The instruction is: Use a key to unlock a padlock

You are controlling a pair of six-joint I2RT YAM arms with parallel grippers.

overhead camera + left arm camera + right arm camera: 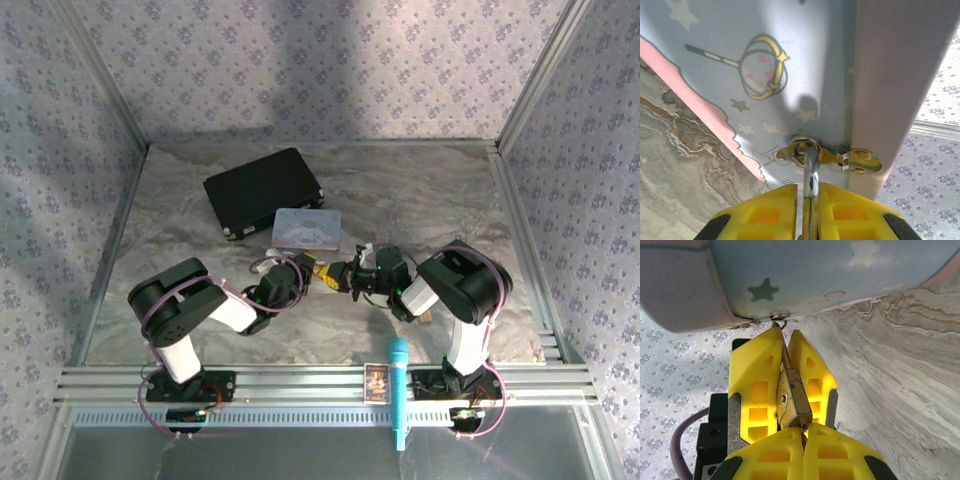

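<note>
While the left claw [809, 191] is clamping the padlock [792, 400], the right claw [803, 435] is pinching the key [802, 426]; turning it squarely seems wisest.

Floral-papered walls [330, 60], seemingly marbled tabletop [420, 200]

Black case [263, 190], pastel tin [307, 228] beside it, teal stick [398, 390]

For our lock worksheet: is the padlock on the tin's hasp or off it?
On. The padlock's shackle hooks through the tin's hasp ring in both wrist views.
</note>
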